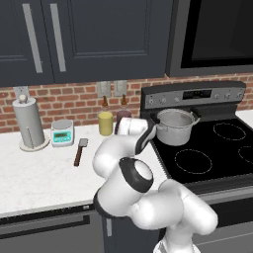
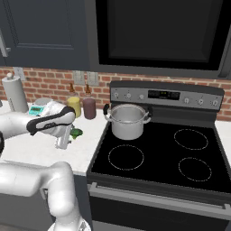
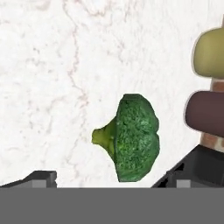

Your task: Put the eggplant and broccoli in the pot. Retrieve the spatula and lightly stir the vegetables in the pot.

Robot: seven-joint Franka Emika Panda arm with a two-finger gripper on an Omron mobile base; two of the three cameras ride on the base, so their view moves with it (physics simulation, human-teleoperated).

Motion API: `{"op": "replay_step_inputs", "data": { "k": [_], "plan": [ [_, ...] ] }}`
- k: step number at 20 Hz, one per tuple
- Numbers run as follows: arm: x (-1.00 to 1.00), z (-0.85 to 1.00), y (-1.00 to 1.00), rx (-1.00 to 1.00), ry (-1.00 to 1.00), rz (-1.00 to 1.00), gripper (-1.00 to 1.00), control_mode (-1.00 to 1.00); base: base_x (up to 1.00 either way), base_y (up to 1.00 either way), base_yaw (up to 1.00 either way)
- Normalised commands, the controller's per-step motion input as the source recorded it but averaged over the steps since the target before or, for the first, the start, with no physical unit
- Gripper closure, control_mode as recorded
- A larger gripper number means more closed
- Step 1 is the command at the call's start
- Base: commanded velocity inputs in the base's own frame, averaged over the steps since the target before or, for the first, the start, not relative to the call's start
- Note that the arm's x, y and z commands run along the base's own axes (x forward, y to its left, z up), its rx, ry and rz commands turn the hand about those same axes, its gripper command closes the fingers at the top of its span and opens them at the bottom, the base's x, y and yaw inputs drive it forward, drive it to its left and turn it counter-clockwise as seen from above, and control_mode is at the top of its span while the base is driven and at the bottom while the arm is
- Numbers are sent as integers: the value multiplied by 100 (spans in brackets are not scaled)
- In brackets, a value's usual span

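The gripper (image 3: 109, 177) hangs with its fingers wide apart over the broccoli (image 3: 131, 138), which lies on the white counter (image 3: 52, 87) (beside the stove). It is lumpy, so it might roll or squirt out when squeezed.

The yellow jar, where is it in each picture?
Left base view: the yellow jar stands on the counter by the brick wall, left of the stove.
Right base view: the jar is upper left, just behind the arm.
Hand view: the jar is at the right edge, near the top.
Shared landmark: the maroon jar right beside it.
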Motion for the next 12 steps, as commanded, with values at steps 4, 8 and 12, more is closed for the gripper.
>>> {"op": "replay_step_inputs", "data": {
  "k": [4, 8, 12],
  "plan": [
    [46, 3, 62, 0, 22, -1, -100, -100, 0, 0, 0],
    [49, 0, 57, 0, 23, -2, -100, -100, 0, 0, 0],
    [52, 0, 44, 0, 23, -4, -100, -100, 0, 0, 0]
  ]
}}
